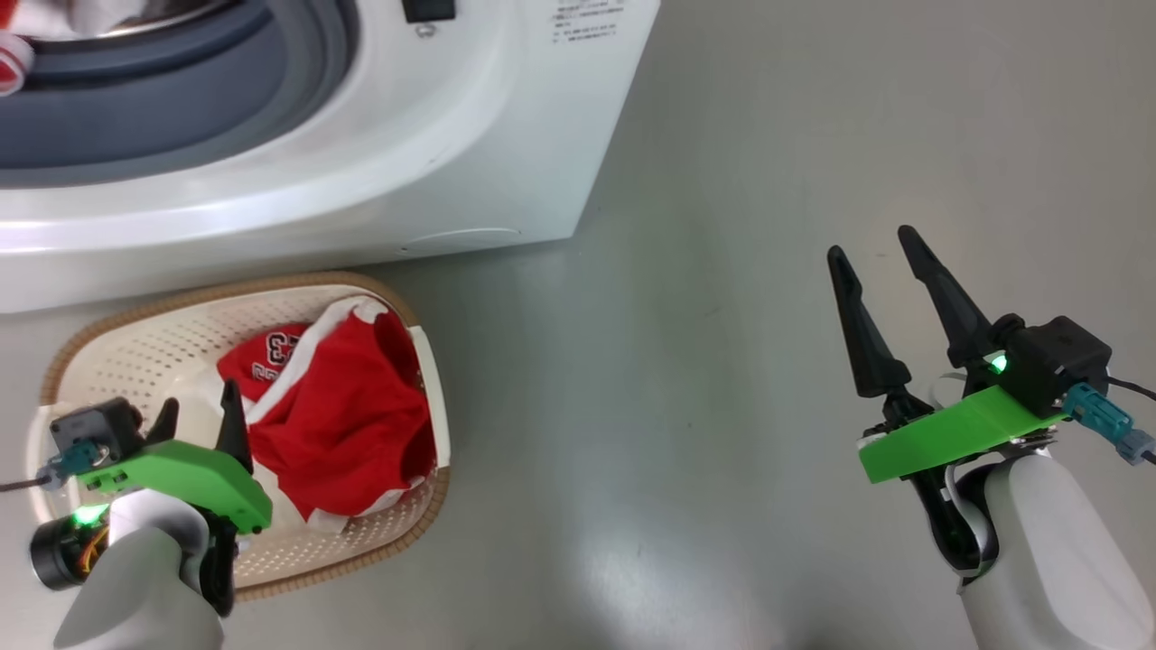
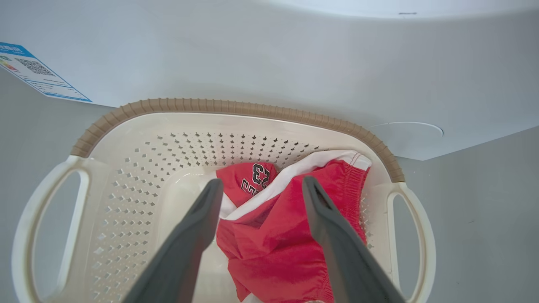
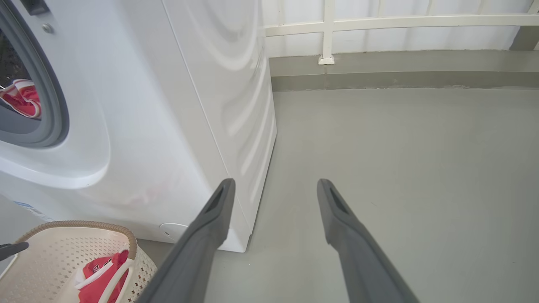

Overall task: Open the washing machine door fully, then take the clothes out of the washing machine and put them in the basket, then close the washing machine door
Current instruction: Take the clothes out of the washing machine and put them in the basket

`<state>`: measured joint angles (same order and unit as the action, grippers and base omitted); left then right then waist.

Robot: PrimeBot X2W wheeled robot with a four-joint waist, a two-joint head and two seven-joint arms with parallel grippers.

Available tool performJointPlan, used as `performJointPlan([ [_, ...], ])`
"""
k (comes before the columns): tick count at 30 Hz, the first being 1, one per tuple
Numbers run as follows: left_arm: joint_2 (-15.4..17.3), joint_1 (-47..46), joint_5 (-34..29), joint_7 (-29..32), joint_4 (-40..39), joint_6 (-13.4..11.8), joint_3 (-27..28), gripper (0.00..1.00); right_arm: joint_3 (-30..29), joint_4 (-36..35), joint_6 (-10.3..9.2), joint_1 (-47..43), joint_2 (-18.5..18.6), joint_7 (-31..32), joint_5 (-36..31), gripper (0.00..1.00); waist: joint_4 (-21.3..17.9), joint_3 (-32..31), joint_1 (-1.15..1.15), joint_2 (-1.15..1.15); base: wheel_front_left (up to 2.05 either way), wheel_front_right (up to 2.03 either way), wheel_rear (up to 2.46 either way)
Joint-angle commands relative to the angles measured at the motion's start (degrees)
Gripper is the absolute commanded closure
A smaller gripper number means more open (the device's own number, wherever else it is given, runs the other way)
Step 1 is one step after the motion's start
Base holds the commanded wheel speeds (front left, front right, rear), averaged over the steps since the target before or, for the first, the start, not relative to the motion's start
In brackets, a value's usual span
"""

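Note:
The cream basket [image 1: 135, 348] stands on the floor against the white washing machine [image 1: 433, 153]. A red garment with white trim [image 1: 348, 424] lies loose in the basket's right half. My left gripper [image 1: 200, 394] hovers open over the basket. In the left wrist view its fingers [image 2: 198, 227] straddle the red garment [image 2: 273, 248] without touching it, above the basket [image 2: 236, 107]. More red-and-white clothes [image 3: 21, 99] sit inside the drum behind the grey seal [image 1: 181, 108]. My right gripper [image 1: 871, 241] is open and empty over bare floor to the right. The washing machine door is out of view.
Grey floor [image 1: 722, 379] stretches right of the washing machine [image 3: 177, 105]. A low kerb with a white railing [image 3: 379, 23] bounds it at the back. A blue label [image 2: 33, 71] and a round flap [image 2: 406, 130] mark the machine's lower front behind the basket.

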<state>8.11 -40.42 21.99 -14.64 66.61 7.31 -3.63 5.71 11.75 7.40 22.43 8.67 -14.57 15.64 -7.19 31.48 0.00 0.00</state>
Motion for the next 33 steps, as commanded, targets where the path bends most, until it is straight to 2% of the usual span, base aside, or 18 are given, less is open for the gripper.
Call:
performJointPlan([
  [1,1.71,2.34,0.66,-0.36,-1.83,0.18,1.51,0.00,0.63,-0.97,0.09,-1.72,0.39,-0.43,-0.67,0.00,1.06,-1.32,0.00,0.00,0.00,0.00,0.00],
  [17,0.67,11.29,0.94,-0.36,-18.00,0.18,3.35,0.00,-0.15,0.81,0.09,-5.82,1.78,-0.43,-0.23,0.00,4.20,-11.02,0.00,0.00,0.00,0.00,0.00],
  [33,-0.26,26.43,-4.90,-0.36,-43.79,0.18,6.04,0.00,0.06,1.03,0.09,-13.51,3.37,-0.43,0.95,0.00,4.21,-22.08,0.00,0.00,0.00,0.00,0.00],
])
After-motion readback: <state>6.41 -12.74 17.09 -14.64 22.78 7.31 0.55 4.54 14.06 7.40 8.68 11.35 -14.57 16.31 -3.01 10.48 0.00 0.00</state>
